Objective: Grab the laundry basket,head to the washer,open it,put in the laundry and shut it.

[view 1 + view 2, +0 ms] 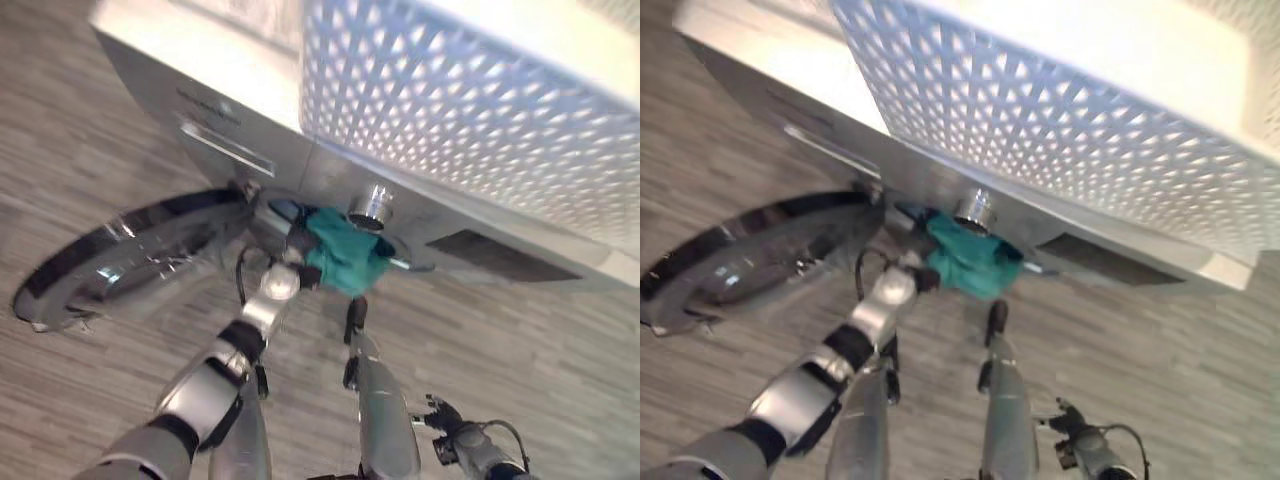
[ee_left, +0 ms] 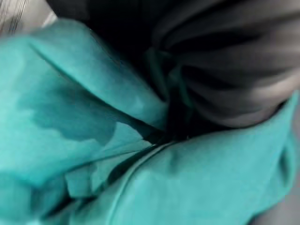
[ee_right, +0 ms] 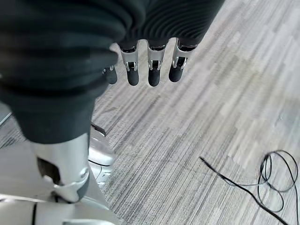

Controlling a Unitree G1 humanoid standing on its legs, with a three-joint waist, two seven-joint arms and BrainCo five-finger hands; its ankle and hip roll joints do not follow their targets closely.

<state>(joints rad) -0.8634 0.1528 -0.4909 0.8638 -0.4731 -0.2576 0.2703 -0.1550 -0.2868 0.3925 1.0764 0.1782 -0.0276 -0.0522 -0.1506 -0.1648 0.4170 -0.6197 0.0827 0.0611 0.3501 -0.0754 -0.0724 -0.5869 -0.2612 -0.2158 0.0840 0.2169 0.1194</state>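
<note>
A teal garment (image 1: 345,255) bulges out of the washer's (image 1: 200,90) round opening, partly inside the drum. My left hand (image 1: 298,240) is against the garment at the opening's left edge. In the left wrist view the teal garment (image 2: 93,117) lies right up against the hand's dark cover (image 2: 234,61) and hides its fingers. The round glass door (image 1: 130,255) is swung wide open to the left. A white lattice laundry basket (image 1: 480,100) stands on top of the washer. My right hand (image 3: 150,65) hangs low over the floor, fingers straight and holding nothing.
A silver knob (image 1: 370,208) sticks out of the washer's front just above the opening. Grey wood-grain floor (image 1: 540,350) spreads around the washer, with room on the right.
</note>
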